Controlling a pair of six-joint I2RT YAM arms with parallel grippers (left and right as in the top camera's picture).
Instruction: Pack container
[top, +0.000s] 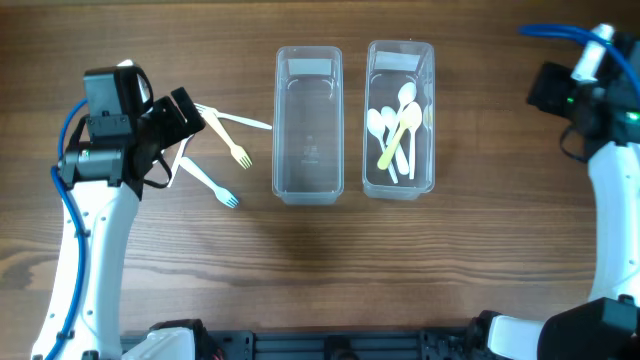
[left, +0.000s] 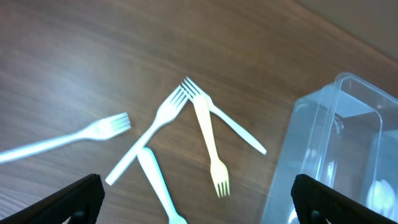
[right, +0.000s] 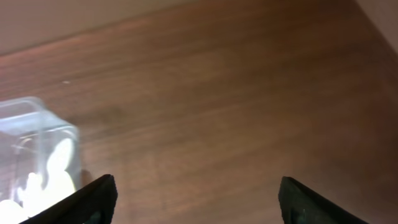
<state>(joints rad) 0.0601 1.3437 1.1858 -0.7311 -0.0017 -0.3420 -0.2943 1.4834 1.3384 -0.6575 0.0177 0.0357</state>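
Several plastic forks lie on the table left of the empty clear container: a yellow fork, a white fork and a blue fork. My left gripper hovers over their left ends, open and empty. In the left wrist view the yellow fork, crossed white forks and a blue fork lie between the open jaws, with the empty container to the right. The second clear container holds several spoons. My right gripper is open and empty, far right.
In the right wrist view the open jaws hang over bare wooden table, with the spoon container at the left edge. The two containers stand side by side at the table's back middle.
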